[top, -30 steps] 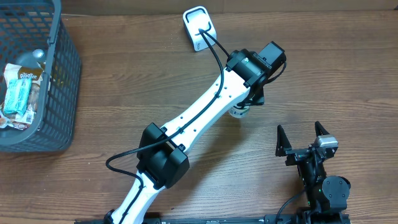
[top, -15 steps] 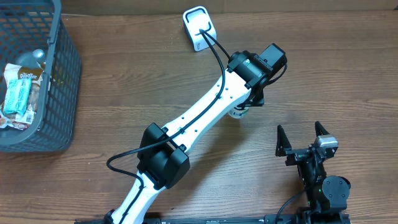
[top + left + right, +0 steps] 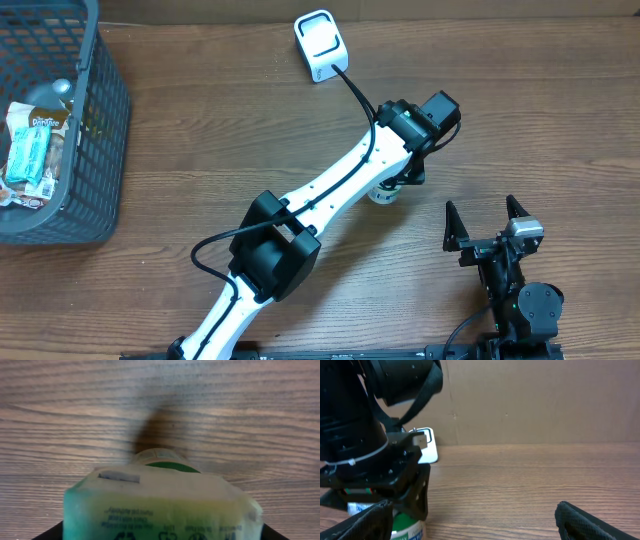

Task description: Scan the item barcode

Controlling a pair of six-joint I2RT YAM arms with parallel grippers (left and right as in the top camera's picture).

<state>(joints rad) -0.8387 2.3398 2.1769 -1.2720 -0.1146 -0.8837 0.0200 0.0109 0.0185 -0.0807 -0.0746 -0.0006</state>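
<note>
Left fingers: clamped on a green-labelled container.
Right fingers: spread wide, released.
Scanner: set beyond the container, apart.
Basket: placed far left, packets inside.

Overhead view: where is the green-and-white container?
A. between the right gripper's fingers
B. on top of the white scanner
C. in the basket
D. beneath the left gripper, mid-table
D: the green-and-white container peeks out just beneath the left gripper, far from the basket, short of the white scanner, and the right gripper is open and empty.
</note>
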